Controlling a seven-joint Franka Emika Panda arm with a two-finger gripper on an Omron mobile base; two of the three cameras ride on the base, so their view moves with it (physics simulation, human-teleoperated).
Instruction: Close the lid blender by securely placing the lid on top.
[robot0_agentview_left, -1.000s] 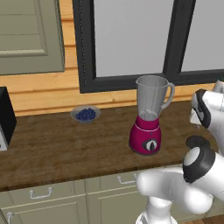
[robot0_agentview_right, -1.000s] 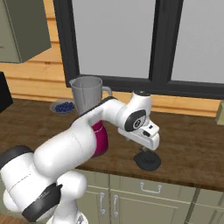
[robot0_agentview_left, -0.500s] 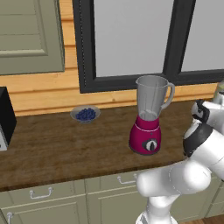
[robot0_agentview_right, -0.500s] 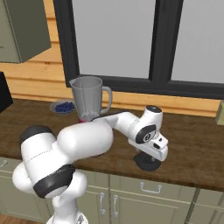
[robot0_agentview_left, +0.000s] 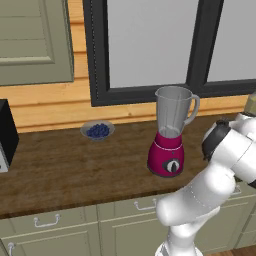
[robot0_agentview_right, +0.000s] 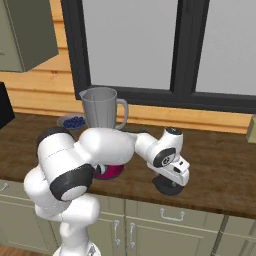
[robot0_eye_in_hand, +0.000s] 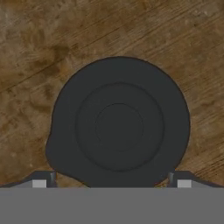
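The blender (robot0_agentview_left: 170, 132) stands upright on the wooden counter, magenta base with dial below an uncovered clear jar (robot0_agentview_right: 102, 107). Right of it, near the counter's front edge, the round black lid (robot0_agentview_right: 166, 188) lies flat on the wood. My gripper (robot0_agentview_right: 172, 181) points straight down, just above the lid. In the hand view the lid (robot0_eye_in_hand: 119, 124) looms large and centred, and my gripper (robot0_eye_in_hand: 111, 183) is open, one fingertip (robot0_eye_in_hand: 40, 181) showing off each side of the lid's rim. Whether the fingers touch the lid I cannot tell.
A small bowl of blueberries (robot0_agentview_left: 97, 131) sits at the back left of the blender, under the dark window frame. A black appliance (robot0_agentview_left: 5, 137) stands at the far left. A beige object (robot0_agentview_right: 251, 129) is at the far right edge. Cabinet drawers run below the counter.
The arm has folded down and to the right, and the hand has dropped from a little above the lid to just over it. Blender, lid and bowl have not moved.
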